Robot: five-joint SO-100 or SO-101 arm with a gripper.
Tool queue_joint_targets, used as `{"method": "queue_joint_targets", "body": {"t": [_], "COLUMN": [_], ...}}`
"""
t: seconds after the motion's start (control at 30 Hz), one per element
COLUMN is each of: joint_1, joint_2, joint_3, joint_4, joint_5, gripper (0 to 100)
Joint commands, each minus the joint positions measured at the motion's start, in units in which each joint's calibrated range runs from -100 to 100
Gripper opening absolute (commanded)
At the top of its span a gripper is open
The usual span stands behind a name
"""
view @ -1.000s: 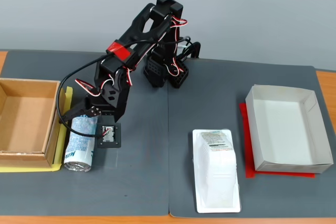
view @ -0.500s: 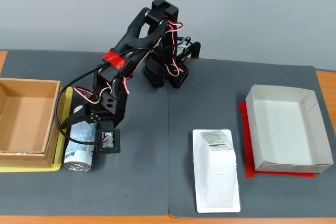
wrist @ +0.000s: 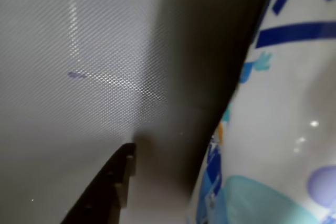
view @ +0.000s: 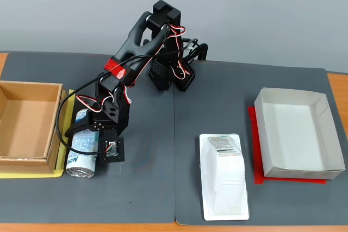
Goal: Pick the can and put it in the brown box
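Note:
The can point(view: 80, 160) lies on its side on the grey mat, just right of the brown box point(view: 55, 129), with its silver end toward the front. It is white with light blue print. My gripper point(view: 86, 137) is lowered over the can's middle and stands open. In the wrist view the can point(wrist: 278, 129) fills the right side very close up. One dark finger point(wrist: 105, 192) rests at the bottom left, with a strip of bare mat between it and the can. The other finger is hidden. The brown box is empty.
A white plastic tray pack point(view: 224, 175) lies at the front centre. A white rectangular box point(view: 299, 134) sits on a red sheet point(view: 254, 145) at the right. The arm's base point(view: 171, 74) is at the back centre. A yellow sheet point(view: 32, 174) shows under the brown box.
The arm has leaned forward and lowered, bringing the gripper down and toward the front over the can. The can has stayed where it was.

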State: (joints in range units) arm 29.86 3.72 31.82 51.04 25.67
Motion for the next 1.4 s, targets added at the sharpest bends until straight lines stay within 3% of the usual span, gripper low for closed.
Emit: {"method": "queue_joint_targets", "body": {"t": [0.0,1.0,1.37], "joint_1": [0.3,2.2,2.2], "joint_2": [0.3,2.5,2.5], "joint_3": [-2.7,-2.5,-2.6], "joint_4": [-1.8,-6.5,-6.5], "joint_5": [0.0,0.0,0.0], "gripper": [52,52,25]}}
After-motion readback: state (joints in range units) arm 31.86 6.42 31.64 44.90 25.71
